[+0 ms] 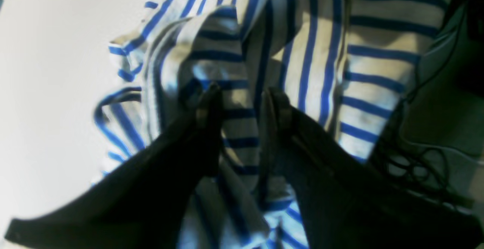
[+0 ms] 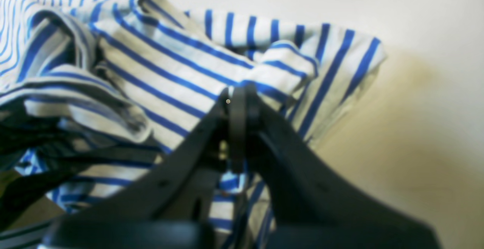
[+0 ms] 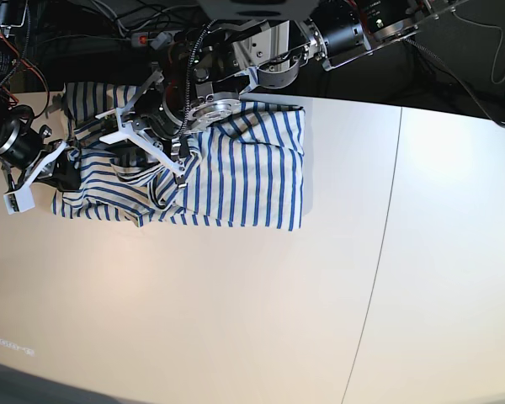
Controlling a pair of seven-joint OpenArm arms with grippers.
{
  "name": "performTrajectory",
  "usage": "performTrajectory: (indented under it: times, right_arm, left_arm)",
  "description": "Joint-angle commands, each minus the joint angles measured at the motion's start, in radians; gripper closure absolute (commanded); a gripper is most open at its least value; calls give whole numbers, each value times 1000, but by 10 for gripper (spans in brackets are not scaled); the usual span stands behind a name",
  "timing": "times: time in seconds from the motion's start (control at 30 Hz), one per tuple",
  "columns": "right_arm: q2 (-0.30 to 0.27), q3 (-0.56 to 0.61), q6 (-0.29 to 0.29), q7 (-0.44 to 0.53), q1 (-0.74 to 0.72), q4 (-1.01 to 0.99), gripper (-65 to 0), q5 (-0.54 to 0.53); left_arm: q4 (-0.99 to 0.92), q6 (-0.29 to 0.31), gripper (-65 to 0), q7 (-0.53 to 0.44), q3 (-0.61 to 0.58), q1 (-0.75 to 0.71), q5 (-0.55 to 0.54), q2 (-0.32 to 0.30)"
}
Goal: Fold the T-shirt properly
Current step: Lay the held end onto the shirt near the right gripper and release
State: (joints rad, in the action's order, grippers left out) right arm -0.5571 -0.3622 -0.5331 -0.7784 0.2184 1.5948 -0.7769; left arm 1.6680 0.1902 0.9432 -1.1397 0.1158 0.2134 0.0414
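Bunching in rumpled folds, the T-shirt (image 3: pixel 244 168) lies at about ten o'clock on the white table (image 3: pixel 320 295). My left gripper (image 1: pixel 242 94) straddles a raised ridge of striped cloth, fingers (image 1: pixel 210 105) narrowly parted with fabric between them; whether they pinch it, I cannot tell. My right gripper (image 2: pixel 239 94) is clamped tight on a fold at the shirt's nine o'clock edge.

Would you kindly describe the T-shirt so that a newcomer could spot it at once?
Start from the pale table and look to its far left corner, under the two arms. The T-shirt lies bunched there, cream-white with thin blue stripes, the only patterned thing on that plain surface.
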Motion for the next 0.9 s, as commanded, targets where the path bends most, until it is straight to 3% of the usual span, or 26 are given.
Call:
performTrajectory:
  times: [0.0, 0.1, 0.3, 0.4, 0.47, 0.7, 0.87]
  right_arm:
    - [-22, -9, -66, 23, -13, 13, 0, -12]
    - [-22, -9, -66, 27, -13, 13, 0, -12]
    - [-22, -9, -66, 26, -13, 12, 0, 20]
    - [-22, -9, -66, 26, -13, 12, 0, 26]
    - [-22, -9, -66, 27, -13, 12, 0, 25]
    - [-21, -9, -66, 36, -13, 12, 0, 26]
    - [-21, -8, -66, 38, -13, 12, 0, 26]
  left_arm:
    - [39, -23, -191, -13, 2, 17, 40, 19]
    - [107, -76, -191, -10, 11, 31, 102, 19]
    - [187, -78, -189, -23, 56, 42, 120, 5]
    - [183, -79, -93, -58, 141, 42, 141, -23]
    - [179, -79, 0, -86, 219, 42, 103, -56]
    - [174, -27, 0, -95, 424, 16, -144, -169]
    - [174, -14, 0, -151, 446, -98, -150, -175]
